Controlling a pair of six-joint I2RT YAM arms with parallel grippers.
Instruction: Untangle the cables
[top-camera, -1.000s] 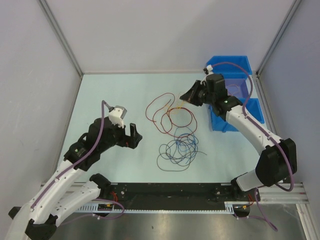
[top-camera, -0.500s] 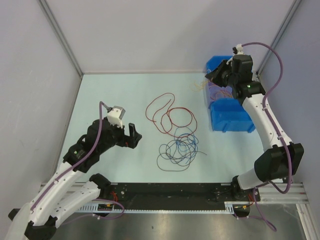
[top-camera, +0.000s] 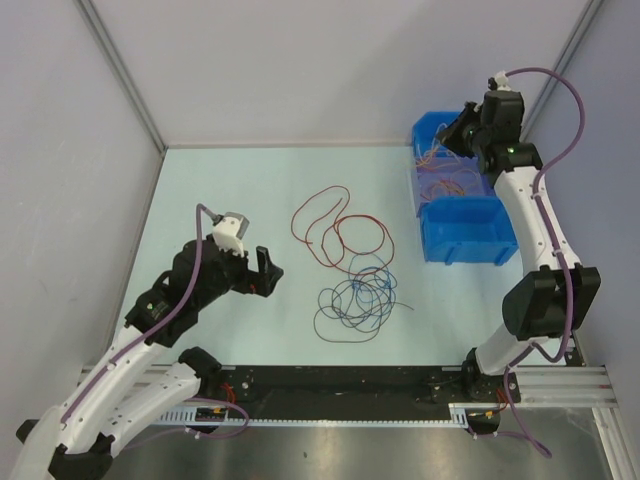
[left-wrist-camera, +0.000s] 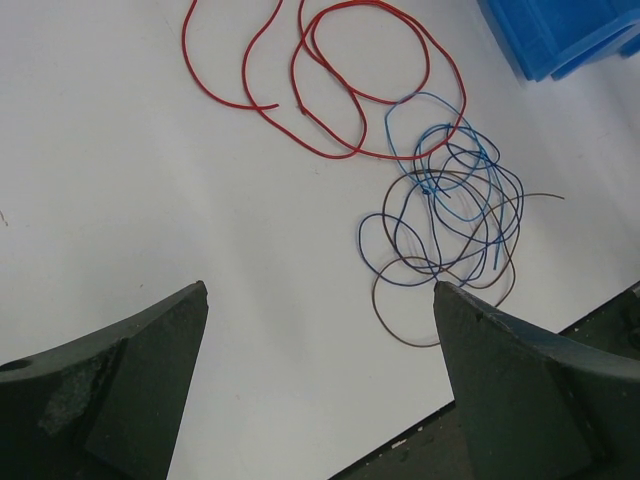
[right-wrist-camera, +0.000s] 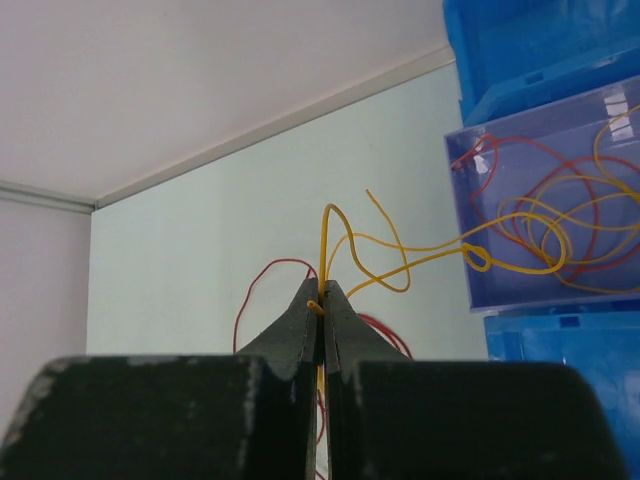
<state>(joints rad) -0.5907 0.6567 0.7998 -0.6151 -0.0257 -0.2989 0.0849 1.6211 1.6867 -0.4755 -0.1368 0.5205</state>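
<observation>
The cables lie mid-table: a dark red one (top-camera: 322, 213) in open loops, and just nearer a tangle of blue and black ones (top-camera: 358, 298). My left gripper (top-camera: 268, 270) hovers left of that tangle, open and holding nothing. The left wrist view shows the red loops (left-wrist-camera: 350, 95) and the blue tangle (left-wrist-camera: 455, 195) ahead of my left gripper (left-wrist-camera: 320, 290). My right gripper (top-camera: 452, 137) is raised at the back right over the blue bins (top-camera: 470, 240). In the right wrist view my right gripper (right-wrist-camera: 323, 291) is shut on an orange cable (right-wrist-camera: 478, 257) that trails into a bin.
The blue bins stand against the right wall, and one compartment (right-wrist-camera: 470, 215) holds several orange and red wire loops. White walls close in the table on three sides. A black rail (top-camera: 340, 385) runs along the near edge.
My right arm has swung from beside the red loops up and back to the right, carrying the orange cable over the blue bins. The left arm has stayed put.
</observation>
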